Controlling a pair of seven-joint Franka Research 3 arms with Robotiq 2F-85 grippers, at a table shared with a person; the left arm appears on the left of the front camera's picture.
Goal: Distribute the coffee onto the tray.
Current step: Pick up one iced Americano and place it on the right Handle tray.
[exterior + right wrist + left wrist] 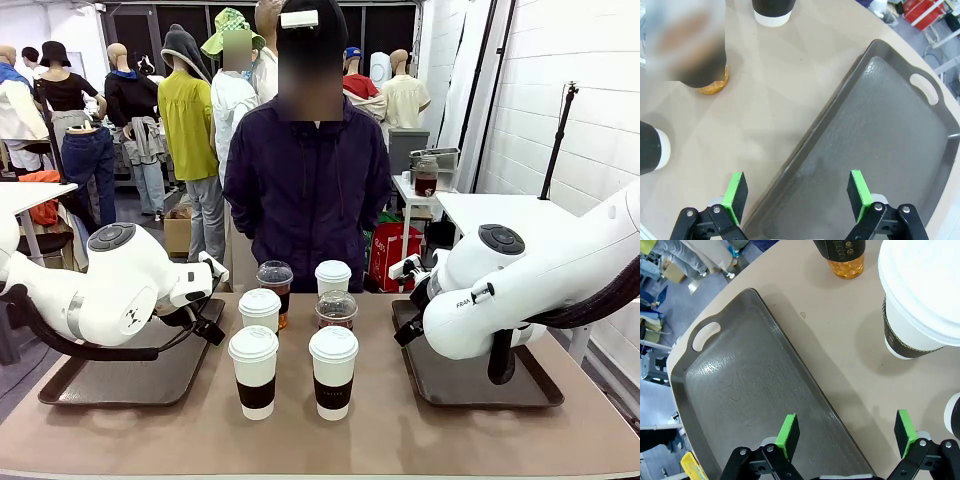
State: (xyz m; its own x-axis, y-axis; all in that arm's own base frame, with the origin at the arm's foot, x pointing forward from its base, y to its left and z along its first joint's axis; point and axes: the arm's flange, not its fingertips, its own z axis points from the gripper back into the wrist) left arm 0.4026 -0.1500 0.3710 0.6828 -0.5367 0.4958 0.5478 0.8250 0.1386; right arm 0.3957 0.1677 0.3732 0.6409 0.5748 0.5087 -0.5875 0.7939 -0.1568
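Six cups of coffee stand upright in a tight cluster on the middle of the bench [320, 440], between the left tray [110, 385] and the right tray [470, 390], and none sits on a tray yet. Four are paper cups [254, 370] with white lids and dark sleeves. Two are clear cups [336, 312] with dome lids and amber-brown drink. A person [305, 180] stands at the far side.

The left pincer [846, 432] is spread wide with nothing between its green pads, and it hovers over the inner edge of the left tray, just beside the cluster. The right pincer [797, 190] is equally wide and empty above the edge of the right tray.

The paper cups probably have thin walls that give under pressure, so a hard squeeze could buckle one or lift its lid. The sleeve looks like the best place to grip, being rougher and doubled, at mid-height and below the rim. The clear cups are likely slicker and more flexible. They seem best held on the body under the dome and kept upright so the drink does not slosh. The close spacing leaves little room for the fingers, which favours the outer cups first.
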